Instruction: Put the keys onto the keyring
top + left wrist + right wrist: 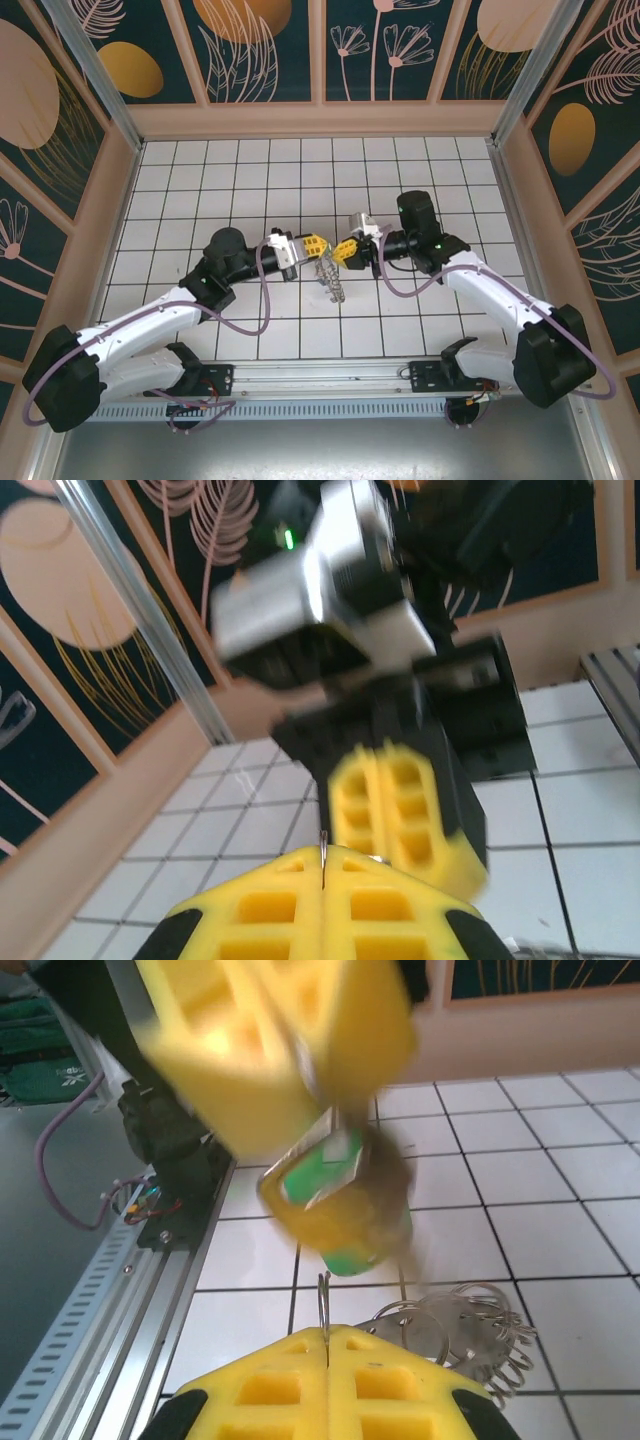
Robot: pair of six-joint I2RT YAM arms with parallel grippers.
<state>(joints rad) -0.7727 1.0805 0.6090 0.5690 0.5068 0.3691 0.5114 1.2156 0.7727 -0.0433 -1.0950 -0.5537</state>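
Observation:
Over the middle of the tiled table my two grippers meet tip to tip. My left gripper point(314, 245) is shut, a thin metal sliver showing between its yellow tips point(323, 858). In the right wrist view its fingers point(270, 1030) come down from above with a blurred green-headed key point(345, 1215) hanging just under them. My right gripper point(346, 250) is shut on a thin wire loop point(325, 1305) of the keyring point(470, 1330). The rest of the keyring, a silvery bunch of rings, droops in the air below both grippers.
The white tiled table point(420, 180) is boxed in by wooden-framed patterned walls point(320, 118) at the back and both sides. A metal rail point(320, 378) with the arm bases runs along the near edge.

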